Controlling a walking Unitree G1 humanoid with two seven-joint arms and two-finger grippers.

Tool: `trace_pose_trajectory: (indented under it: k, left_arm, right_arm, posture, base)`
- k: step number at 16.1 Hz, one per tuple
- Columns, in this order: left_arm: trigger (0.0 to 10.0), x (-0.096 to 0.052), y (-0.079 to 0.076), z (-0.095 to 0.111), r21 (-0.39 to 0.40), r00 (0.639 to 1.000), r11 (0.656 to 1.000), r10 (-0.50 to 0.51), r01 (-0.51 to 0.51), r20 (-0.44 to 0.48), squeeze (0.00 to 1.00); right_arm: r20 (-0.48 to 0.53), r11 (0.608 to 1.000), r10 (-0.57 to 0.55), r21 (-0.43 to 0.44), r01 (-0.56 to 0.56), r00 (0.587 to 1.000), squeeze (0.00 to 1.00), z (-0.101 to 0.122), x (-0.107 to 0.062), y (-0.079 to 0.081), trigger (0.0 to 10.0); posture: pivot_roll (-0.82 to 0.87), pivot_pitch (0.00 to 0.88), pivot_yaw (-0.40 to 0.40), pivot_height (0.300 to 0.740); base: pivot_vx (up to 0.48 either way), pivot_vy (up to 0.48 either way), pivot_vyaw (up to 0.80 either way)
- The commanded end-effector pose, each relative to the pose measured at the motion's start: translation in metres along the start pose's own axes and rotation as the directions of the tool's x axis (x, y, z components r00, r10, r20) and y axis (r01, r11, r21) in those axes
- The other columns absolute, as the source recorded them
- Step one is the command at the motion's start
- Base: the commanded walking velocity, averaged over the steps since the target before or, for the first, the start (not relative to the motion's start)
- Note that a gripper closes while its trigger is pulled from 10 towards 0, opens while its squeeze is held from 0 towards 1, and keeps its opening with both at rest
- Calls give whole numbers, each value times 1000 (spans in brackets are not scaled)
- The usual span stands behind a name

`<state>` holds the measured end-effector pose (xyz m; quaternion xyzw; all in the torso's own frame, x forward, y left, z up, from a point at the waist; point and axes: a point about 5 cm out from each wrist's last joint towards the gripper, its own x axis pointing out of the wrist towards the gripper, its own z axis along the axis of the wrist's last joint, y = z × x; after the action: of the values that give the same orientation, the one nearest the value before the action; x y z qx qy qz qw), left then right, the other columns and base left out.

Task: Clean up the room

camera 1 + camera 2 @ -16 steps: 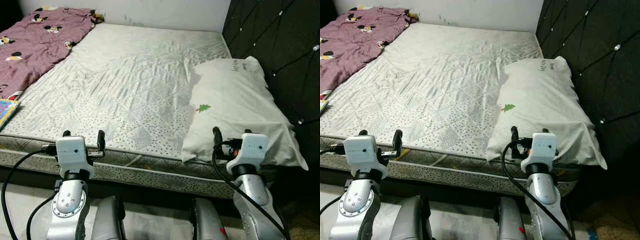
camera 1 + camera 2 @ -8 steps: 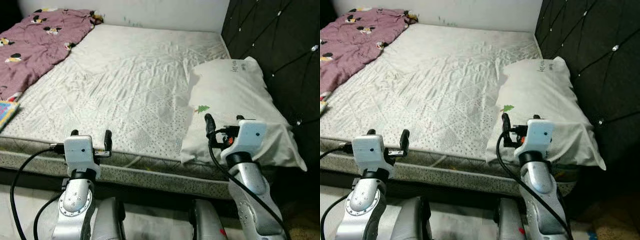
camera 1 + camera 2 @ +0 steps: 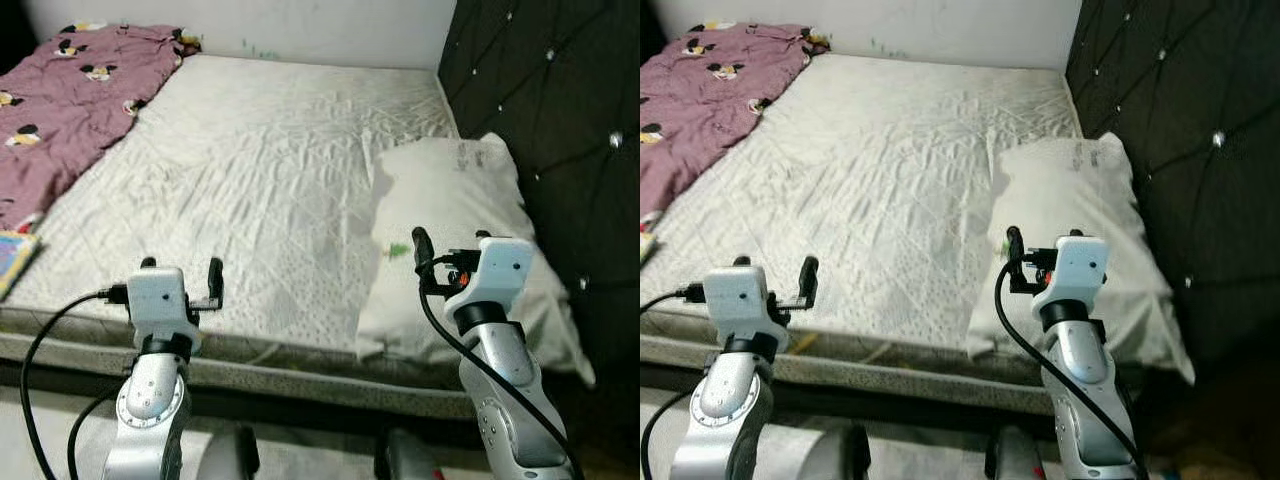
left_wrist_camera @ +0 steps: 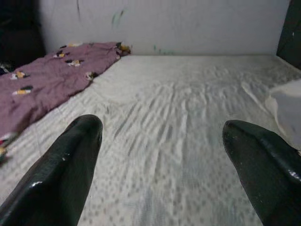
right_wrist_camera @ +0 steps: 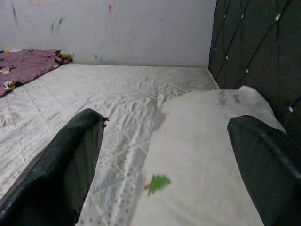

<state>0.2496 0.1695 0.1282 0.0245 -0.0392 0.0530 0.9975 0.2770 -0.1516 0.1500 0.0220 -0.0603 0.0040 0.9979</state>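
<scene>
Pillow [image 3: 455,240] first: it lies flat on the bed [image 3: 270,170] at the right edge, right beside the dark padded headboard [image 3: 540,100], with one corner hanging over the near edge. That is where a pillow belongs, so you may only need to straighten it. Your right gripper [image 3: 447,258] hangs just over the near end of the pillow, and its jaws are spread wide with nothing between them. You can see the little green tree mark [image 5: 156,182] on the pillow between its black fingers [image 5: 70,160], so it looks ready to come down on the cloth.

Your left gripper [image 3: 180,275] waits above the near edge of the bed, well apart from the pillow. Its jaws are also spread and hold nothing.

A purple blanket [image 3: 60,110] lies fairly flat along the left side of the bed. It looks messy, so I think it needs folding too. Something colourful [image 3: 15,260] pokes in at the left edge; you cannot tell what it is
</scene>
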Motion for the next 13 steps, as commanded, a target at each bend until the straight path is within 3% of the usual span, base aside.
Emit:
trace_pose_trajectory:
  k: [1, 5, 13]
  left_arm:
    - [10000, 0, 1, -2, 0, 1000, 1000, 7, -7, -12, 0]
    - [10000, 1, -1, -2, -17, 1000, 1000, 2, -2, -17, 0]
    - [10000, 0, -5, -3, -50, 999, 998, -24, 23, -23, 0]
  right_arm:
    - [-14, 1000, -14, -1, 14, 1000, 0, -1, 2, -4, 10000]
    - [-32, 1000, -25, -1, 25, 999, 0, -5, 1, -6, 10000]
    - [-99, 998, -57, 20, 60, 993, 0, -17, 0, -10, 10000]
  posture:
    - [-86, 0, -3, 700]
    - [-84, 0, -5, 740]
    - [-85, 0, -10, 740]
  base:
    - [0, 0, 0]
    - [0, 0, 0]
    - [0, 0, 0]
